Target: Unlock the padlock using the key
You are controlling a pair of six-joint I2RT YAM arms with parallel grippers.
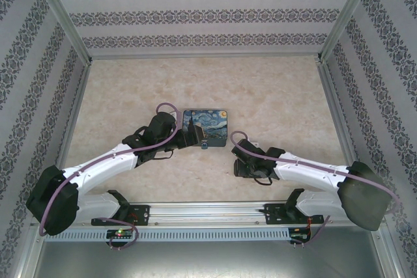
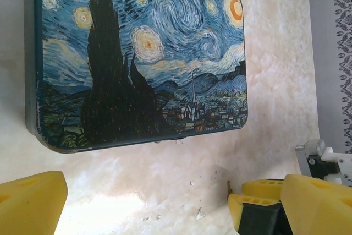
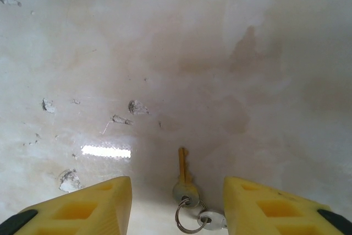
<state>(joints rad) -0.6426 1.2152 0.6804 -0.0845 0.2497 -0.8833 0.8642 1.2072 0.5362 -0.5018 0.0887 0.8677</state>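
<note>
The brass key (image 3: 183,171) lies flat on the table, blade pointing away, on a ring with a second silver key (image 3: 212,220). My right gripper (image 3: 177,207) is open, its yellow fingers (image 3: 88,207) down on either side of the key's head without touching it. In the top view the right gripper (image 1: 236,155) sits right of the tiny bluish padlock (image 1: 204,145), which lies just in front of the Starry Night case (image 1: 205,124). My left gripper (image 1: 193,138) is at the case's near left edge, open, with bare table between its fingers (image 2: 30,202).
The painted case (image 2: 137,53) lies flat just ahead of the left gripper. Small chips and scuffs (image 3: 137,107) mark the marble tabletop. Patterned walls enclose the table on three sides, and a metal rail (image 1: 208,213) runs along the near edge.
</note>
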